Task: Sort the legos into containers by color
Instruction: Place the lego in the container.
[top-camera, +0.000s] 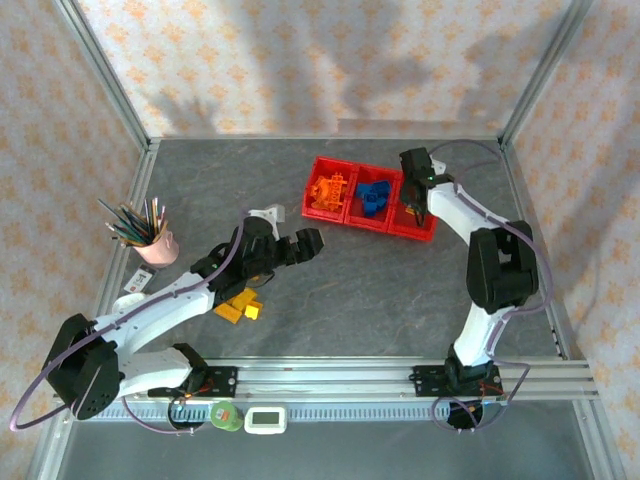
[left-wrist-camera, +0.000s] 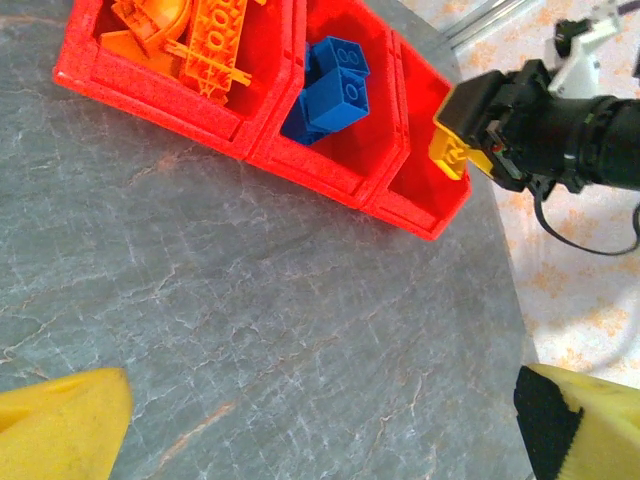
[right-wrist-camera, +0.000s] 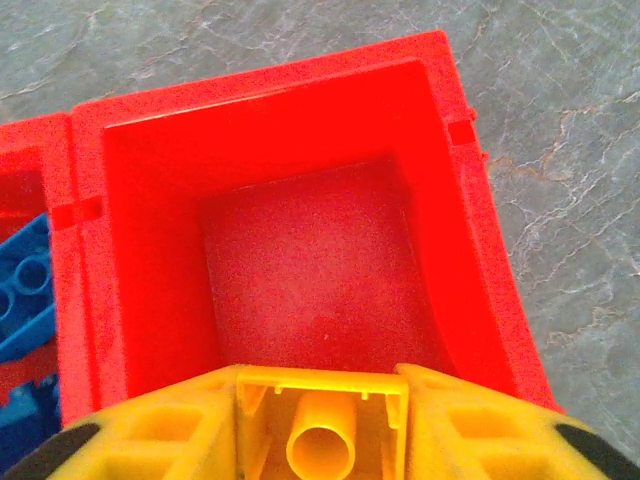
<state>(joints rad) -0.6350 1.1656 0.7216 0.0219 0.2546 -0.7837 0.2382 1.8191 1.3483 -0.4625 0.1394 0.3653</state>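
Start at your left. A small cluster of yellow legos (top-camera: 238, 306) lies on the bench (top-camera: 380, 290) close beside the left arm's forearm, on its near side. The left hand (top-camera: 308, 243) hovers further out over bare bench, released. Its yellow fingertips (left-wrist-camera: 60, 425) stand wide apart in the left wrist view with nothing between them. That makes the left arm much the nearer one to the loose yellow pieces.

Further right and farther back sit the containers (top-camera: 347, 218). Their long axis runs across the bench, slanting a little nearer toward the right. The left bin holds the orange legos (top-camera: 330, 190) and the middle one holds the blue legos (top-camera: 374, 197). The right-hand bin (right-wrist-camera: 300, 260) shows a bare red floor.

Your right hand (top-camera: 411, 198) hangs over that right-hand bin, opening to release a yellow brick (right-wrist-camera: 322, 428) whose hollow underside faces the wrist camera. The coming move turns on this relation. In the right wrist view the bin's floor lies just ahead of and below the brick, inside all four walls. In the left wrist view the brick appears close to one side wall.

You are most likely at the drop, so check that the brick is clear of that wall as you let go.
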